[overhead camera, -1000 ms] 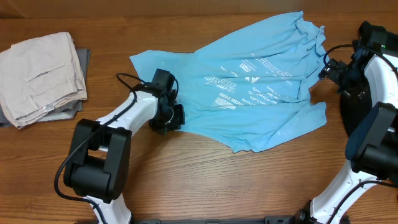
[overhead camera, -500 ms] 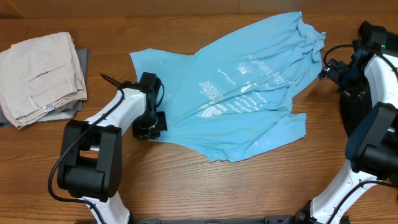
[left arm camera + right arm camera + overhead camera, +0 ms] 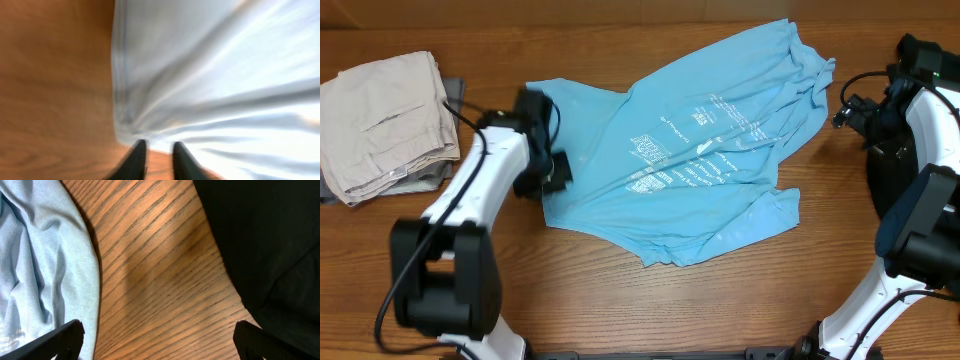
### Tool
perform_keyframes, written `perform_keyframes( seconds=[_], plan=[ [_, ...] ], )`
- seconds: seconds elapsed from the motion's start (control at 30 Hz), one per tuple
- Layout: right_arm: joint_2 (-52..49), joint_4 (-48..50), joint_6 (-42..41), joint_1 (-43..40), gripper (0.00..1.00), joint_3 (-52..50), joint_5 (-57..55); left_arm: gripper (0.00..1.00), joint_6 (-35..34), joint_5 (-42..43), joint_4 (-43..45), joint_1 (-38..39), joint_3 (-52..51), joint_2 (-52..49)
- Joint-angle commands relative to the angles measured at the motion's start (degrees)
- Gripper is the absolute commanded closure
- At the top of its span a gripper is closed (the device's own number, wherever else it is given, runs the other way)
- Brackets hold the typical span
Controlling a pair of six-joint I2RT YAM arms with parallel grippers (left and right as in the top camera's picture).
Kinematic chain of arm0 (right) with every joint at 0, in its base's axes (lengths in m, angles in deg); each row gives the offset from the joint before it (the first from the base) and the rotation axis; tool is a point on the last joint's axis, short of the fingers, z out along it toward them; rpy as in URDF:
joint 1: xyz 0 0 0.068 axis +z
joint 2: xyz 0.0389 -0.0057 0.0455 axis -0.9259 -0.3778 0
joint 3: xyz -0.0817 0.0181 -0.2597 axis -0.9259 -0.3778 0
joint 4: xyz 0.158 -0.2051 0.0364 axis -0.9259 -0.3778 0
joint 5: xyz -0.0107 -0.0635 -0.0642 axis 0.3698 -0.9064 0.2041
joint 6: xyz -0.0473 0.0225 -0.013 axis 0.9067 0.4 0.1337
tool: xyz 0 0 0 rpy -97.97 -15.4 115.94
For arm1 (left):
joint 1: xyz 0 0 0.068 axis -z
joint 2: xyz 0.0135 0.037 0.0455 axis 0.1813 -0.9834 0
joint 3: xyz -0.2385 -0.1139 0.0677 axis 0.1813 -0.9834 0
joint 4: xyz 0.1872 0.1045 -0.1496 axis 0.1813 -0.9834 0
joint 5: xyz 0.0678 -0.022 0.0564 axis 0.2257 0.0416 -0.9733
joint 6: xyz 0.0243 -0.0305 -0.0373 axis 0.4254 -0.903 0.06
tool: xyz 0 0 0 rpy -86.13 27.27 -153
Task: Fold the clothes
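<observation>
The light blue T-shirt (image 3: pixel 690 150) lies spread and wrinkled across the middle of the wooden table, its printed text facing up. My left gripper (image 3: pixel 548 180) is at the shirt's lower left edge and is slightly open above the hem. In the blurred left wrist view the narrow jaws (image 3: pixel 159 150) are above the shirt's corner (image 3: pixel 225 75). My right gripper (image 3: pixel 842 112) is open and empty, just off the shirt's right edge. In the right wrist view its fingers (image 3: pixel 160 340) span bare wood, with the shirt's edge (image 3: pixel 40 255) at the left.
Folded beige trousers (image 3: pixel 385 120) lie on a grey garment at the far left. A black cloth or mat (image 3: pixel 882 185) lies at the right table edge and also shows in the right wrist view (image 3: pixel 260 240). Bare wood runs along the table's front.
My left gripper has moved left and back, dragging the shirt's lower left edge with it. The lower part of the shirt has shifted left. The right arm has stayed put.
</observation>
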Motion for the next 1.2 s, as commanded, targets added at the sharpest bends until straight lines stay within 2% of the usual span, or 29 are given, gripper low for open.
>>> perform_keyframes(
  seconds=[0.0, 0.3, 0.73, 0.9, 1.17],
  plan=[
    [0.8, 0.1, 0.2, 0.1, 0.00, 0.6, -0.2, 0.96, 1.0, -2.6, 1.5, 0.2, 5.6, 3.0],
    [0.8, 0.3, 0.2, 0.1, 0.00, 0.6, -0.2, 0.96, 1.3, -5.1, 12.3, -0.3, 6.1, -2.6],
    [0.8, 0.6, 0.2, 0.1, 0.00, 0.6, -0.2, 0.96, 3.5, -9.9, 20.5, -0.3, 6.1, -18.2],
    [0.8, 0.6, 0.2, 0.1, 0.00, 0.6, -0.2, 0.96, 3.7, -14.8, 22.4, -0.4, 6.1, -21.6],
    [0.8, 0.6, 0.2, 0.1, 0.00, 0.6, -0.2, 0.96, 9.1, -16.5, 28.8, -3.1, 6.1, -28.0]
  ],
)
